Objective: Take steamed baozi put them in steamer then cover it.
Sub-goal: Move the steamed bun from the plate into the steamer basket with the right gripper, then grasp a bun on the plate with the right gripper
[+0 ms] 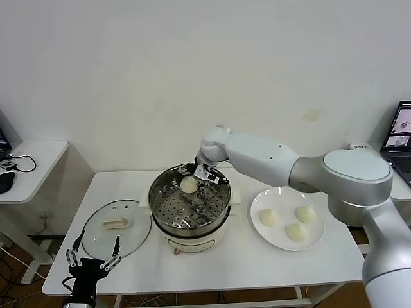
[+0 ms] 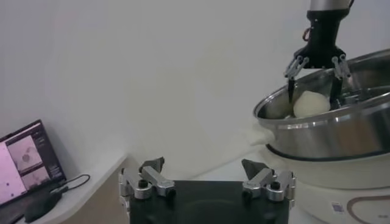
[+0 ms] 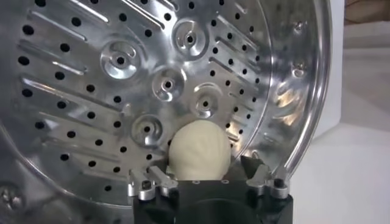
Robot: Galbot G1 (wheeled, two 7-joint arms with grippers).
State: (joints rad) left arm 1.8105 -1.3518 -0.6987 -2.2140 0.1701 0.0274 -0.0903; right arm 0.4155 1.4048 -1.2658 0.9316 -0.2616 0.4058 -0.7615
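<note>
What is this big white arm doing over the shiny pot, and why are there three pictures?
It is a robot with two arms, and each arm ends in a gripper, a kind of claw. One picture comes from a camera on its head, the other two from cameras on its wrists.

On the white table stand a steamer, a plate with three buns, and a glass lid.

The right gripper is inside the steamer with its fingers open around a fourth bun. That bun sits on the tray full of holes, so it looks just let go.

The left gripper waits open near the lid, holding nothing.
</note>
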